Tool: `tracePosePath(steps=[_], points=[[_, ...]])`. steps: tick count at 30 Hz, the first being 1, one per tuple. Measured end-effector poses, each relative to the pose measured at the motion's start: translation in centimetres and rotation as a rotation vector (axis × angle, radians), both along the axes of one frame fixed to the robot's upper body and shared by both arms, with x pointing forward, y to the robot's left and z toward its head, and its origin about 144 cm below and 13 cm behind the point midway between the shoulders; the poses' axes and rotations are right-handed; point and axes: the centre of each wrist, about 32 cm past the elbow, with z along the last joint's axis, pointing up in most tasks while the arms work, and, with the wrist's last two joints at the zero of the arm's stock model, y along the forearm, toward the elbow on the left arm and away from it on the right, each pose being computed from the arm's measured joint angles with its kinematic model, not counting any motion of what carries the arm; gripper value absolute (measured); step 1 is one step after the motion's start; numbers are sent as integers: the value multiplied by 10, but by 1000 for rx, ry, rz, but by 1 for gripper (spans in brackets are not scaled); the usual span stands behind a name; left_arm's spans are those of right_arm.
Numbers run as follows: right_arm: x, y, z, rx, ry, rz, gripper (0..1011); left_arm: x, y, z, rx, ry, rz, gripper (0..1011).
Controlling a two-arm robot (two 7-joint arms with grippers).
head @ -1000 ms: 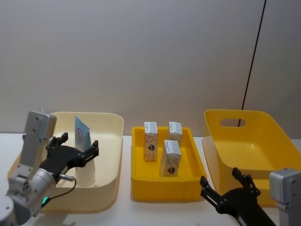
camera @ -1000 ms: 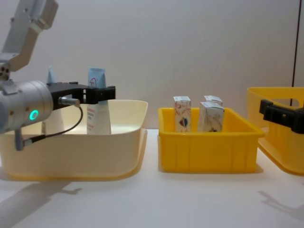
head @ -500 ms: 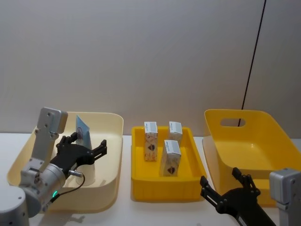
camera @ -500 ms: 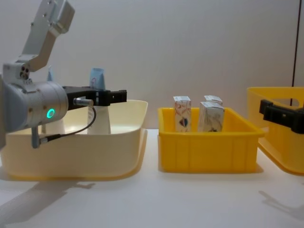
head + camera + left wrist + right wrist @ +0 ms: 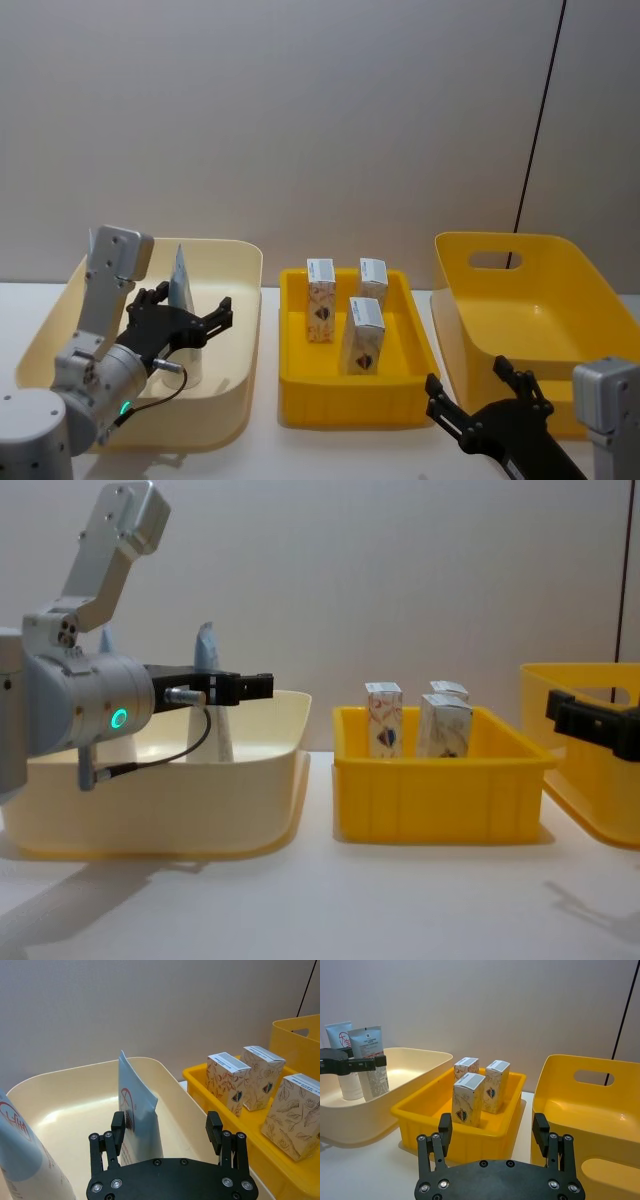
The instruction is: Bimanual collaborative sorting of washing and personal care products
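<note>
An upright pale blue-and-white soft tube (image 5: 137,1110) in the cream plastic bin (image 5: 240,330) is straddled, ungripped, by the wide-open left gripper (image 5: 166,1122). Three printed white cartons (image 5: 363,335) are stood in the yellow plastic tray (image 5: 345,415). Rightmost, the right gripper (image 5: 492,1125) is held open, empty.

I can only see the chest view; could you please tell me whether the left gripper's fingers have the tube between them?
Observer: Yes. The left wrist view shows the tube upright between the left gripper's open fingers, near one finger, with a gap to the other.
Operator: Thank you. How many cartons are in the yellow tray?
Observer: The head view shows three cartons: two at the back, one in front.
</note>
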Motion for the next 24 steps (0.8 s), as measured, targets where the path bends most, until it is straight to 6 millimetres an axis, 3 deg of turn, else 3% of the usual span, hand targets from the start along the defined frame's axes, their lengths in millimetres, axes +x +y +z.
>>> tracePosePath(steps=[8, 16, 19, 24], points=[[0, 0, 0, 0, 0, 0, 1001, 1, -1, 0, 1, 3, 1, 927], [0, 0, 0, 0, 0, 0, 1001, 2, -2, 0, 2, 4, 1, 714], [0, 0, 0, 0, 0, 0, 1001, 2, -2, 0, 3, 5, 1, 572], [0, 0, 0, 0, 0, 0, 1001, 2, -2, 0, 3, 5, 1, 428]])
